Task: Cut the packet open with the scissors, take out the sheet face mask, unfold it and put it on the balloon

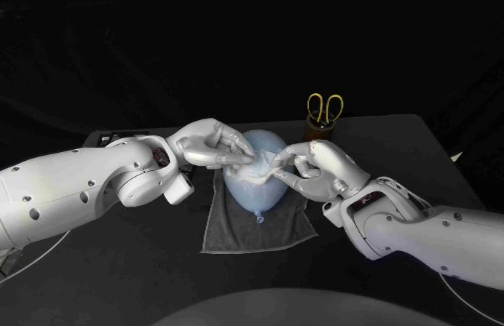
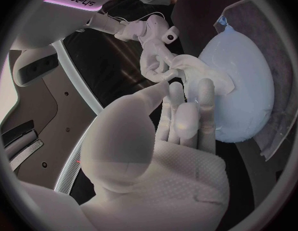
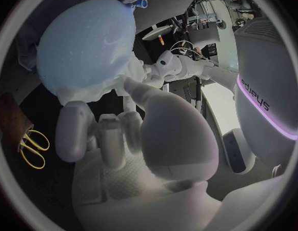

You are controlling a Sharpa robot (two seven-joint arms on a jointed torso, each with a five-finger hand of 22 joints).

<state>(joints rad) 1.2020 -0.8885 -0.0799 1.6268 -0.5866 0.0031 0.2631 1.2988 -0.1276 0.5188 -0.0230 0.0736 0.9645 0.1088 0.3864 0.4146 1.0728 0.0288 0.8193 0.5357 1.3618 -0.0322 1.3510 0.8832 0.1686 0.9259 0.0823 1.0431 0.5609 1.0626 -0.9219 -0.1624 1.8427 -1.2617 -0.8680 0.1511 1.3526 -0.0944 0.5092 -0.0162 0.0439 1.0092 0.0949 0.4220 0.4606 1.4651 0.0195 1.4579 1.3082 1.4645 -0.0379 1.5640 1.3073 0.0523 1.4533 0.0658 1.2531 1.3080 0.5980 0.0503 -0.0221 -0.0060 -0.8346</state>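
A pale blue balloon [image 1: 258, 184] lies on a dark grey cloth [image 1: 257, 231] at the table's middle, its knot toward me. The white sheet mask [image 1: 259, 167] is draped over the balloon's far half. My left hand [image 1: 215, 144] is at the mask's left edge. From the other side my right hand [image 1: 315, 167] pinches its right edge. The left wrist view shows the mask [image 2: 210, 79] wrinkled against the balloon [image 2: 248, 87], with the right hand [image 2: 155, 51] holding its rim. In the right wrist view the mask [image 3: 91, 90] hangs off the balloon [image 3: 91, 41] beside the left hand [image 3: 168, 66].
Yellow-handled scissors [image 1: 325, 108] stand blades down in a brown holder [image 1: 318, 131] just behind the balloon, close to my right hand. They show again as scissors [image 3: 33, 148] in the right wrist view. A dark flat device [image 1: 116, 137] lies at the table's back left.
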